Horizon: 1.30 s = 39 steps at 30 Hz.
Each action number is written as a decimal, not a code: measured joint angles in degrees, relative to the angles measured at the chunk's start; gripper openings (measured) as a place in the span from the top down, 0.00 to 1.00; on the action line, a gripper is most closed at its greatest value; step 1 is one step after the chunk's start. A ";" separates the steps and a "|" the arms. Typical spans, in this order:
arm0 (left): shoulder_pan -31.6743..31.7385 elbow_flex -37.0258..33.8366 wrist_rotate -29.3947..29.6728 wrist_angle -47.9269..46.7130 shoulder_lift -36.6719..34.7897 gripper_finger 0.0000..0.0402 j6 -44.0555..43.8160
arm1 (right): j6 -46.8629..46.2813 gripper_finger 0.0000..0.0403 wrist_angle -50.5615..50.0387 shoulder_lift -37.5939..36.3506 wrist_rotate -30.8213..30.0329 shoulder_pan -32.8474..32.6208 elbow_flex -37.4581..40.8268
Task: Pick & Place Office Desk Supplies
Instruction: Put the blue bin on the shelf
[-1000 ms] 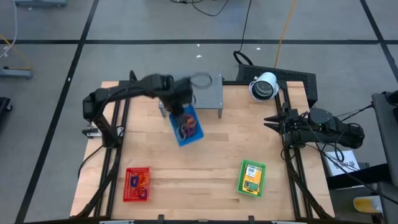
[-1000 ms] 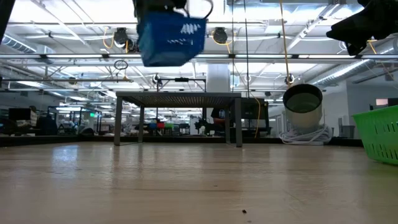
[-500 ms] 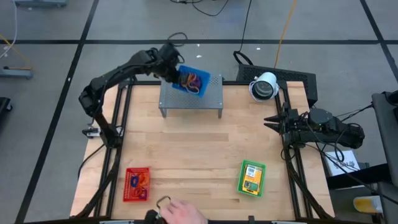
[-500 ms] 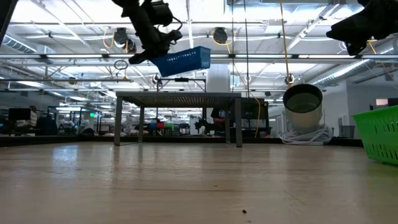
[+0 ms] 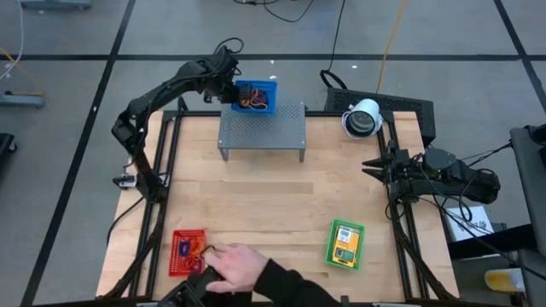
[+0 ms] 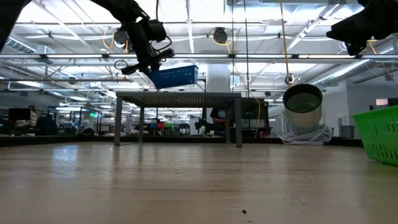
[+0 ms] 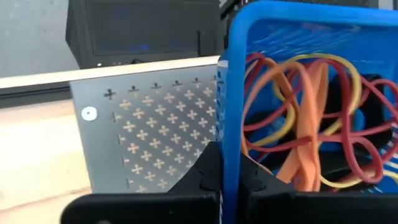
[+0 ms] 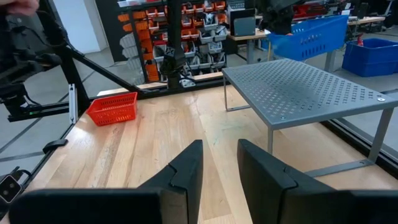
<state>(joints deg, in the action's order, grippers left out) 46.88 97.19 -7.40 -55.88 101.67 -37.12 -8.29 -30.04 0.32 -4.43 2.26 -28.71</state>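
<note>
We see the left gripper (image 5: 234, 88) reaching over the far edge of the grey perforated metal shelf (image 5: 262, 130), its jaws closed tight on the left wall of the blue mesh basket (image 5: 255, 95). In the low view that basket (image 6: 173, 76) hangs tilted just above the shelf top (image 6: 177, 96), and we cannot tell whether it touches. The left wrist view shows the basket's blue rim (image 7: 231, 112) pinched between the dark fingers (image 7: 205, 171), with a tangle of red, orange and yellow rubber-band loops (image 7: 305, 118) lying inside it.

At the near left of the wooden tabletop (image 5: 273, 200) stands a red mesh basket (image 5: 188, 252) that holds more thin loops, and a person's hand (image 5: 235, 266) in a dark sleeve reaches in just beside it. A green mesh basket (image 5: 345, 244) with a yellow-orange packet in it sits at the near right, well apart from the red one.

The right gripper (image 5: 368, 169) waits at the right edge of the tabletop, pointing inward. In its wrist view the jaws stand partly open with only a gap between the fingers (image 8: 184, 163), holding nothing. A white round camera housing (image 5: 362, 118) sits near the far right corner.
</note>
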 joint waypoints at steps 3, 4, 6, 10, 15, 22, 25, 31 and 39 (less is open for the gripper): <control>0.82 0.00 0.80 -0.58 0.00 1.00 -0.92 | 0.00 0.78 0.00 0.00 0.00 0.00 -0.02; 1.06 0.00 1.21 -1.12 0.00 1.00 -1.00 | 0.00 0.78 0.00 0.00 0.00 0.02 0.00; 1.60 0.00 1.83 -2.40 0.00 1.00 -1.20 | 0.00 0.78 0.02 0.00 0.00 0.02 0.00; 2.54 0.00 3.22 -5.04 0.00 1.00 -1.61 | 0.00 0.78 0.01 0.00 0.00 0.02 -0.02; 3.63 0.00 3.45 -5.97 0.00 1.00 -1.64 | 0.00 0.78 0.01 0.00 0.00 0.01 -0.01; 3.96 -0.02 2.96 -6.05 2.37 1.00 -1.88 | 0.00 0.78 0.01 0.00 0.00 0.00 -0.01; 3.88 -0.02 3.72 -5.85 2.36 1.00 -2.02 | 0.00 0.78 0.02 0.00 0.00 0.00 0.00; 3.90 -0.02 4.28 -6.70 2.36 1.00 -1.99 | 0.00 0.78 0.02 0.00 0.00 0.01 -0.01; 3.88 -0.02 4.35 -6.97 2.35 0.98 -0.06 | 0.00 0.78 0.00 0.00 0.00 0.00 0.00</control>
<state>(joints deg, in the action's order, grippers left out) 50.76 97.17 -3.05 -62.85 104.01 -37.18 -8.29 -30.04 0.32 -4.43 2.27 -28.71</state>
